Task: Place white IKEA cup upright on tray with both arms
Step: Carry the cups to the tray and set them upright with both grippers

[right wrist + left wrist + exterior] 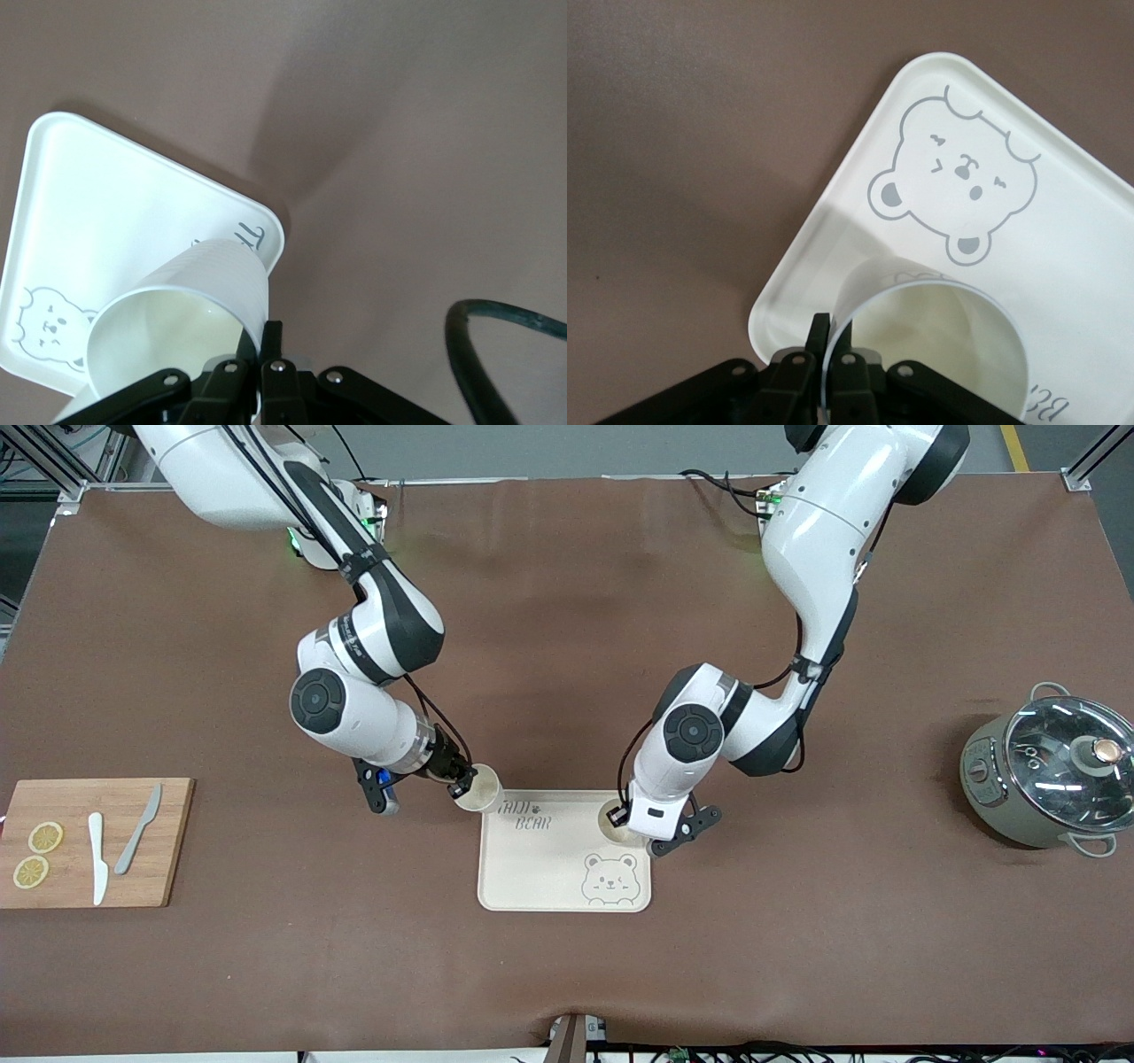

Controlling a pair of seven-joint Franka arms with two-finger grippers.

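Two white robot arms with black joints meet over a cream tray (549, 868) lying flat on a brown table cover (567, 974), each pinching a white cup by its rim. The tray is a smooth rectangle with rounded corners and a low raised lip; a grey bear face (609, 880) is drawn at the corner nearest the front camera on the left arm's side, and grey lettering (526, 816) on the tray reads "TAIJI BEAR".

The right gripper (461, 783) is over the tray's corner toward the right arm's end of the table, its fingers closed on the rim of a tilted cup (478, 789), one finger inside the wall and one outside. That cup's mouth faces up toward the front camera; its wall is thin, matte and faintly ribbed in the right wrist view (182, 323).

The left gripper (615, 815) is over the tray edge toward the left arm's end, clamped the same way on the rim of a second cup (617, 821), whose round open mouth shows in the left wrist view (939, 354) below the bear. Whether this cup's base touches the tray cannot be told.

Well apart from the tray, toward the right arm's end, a bamboo board (93, 841) carries two lemon slices (37, 854), a white knife (97, 857) and a grey knife (138, 828). Toward the left arm's end stands a grey-green pot (1045, 779) with a glass lid.
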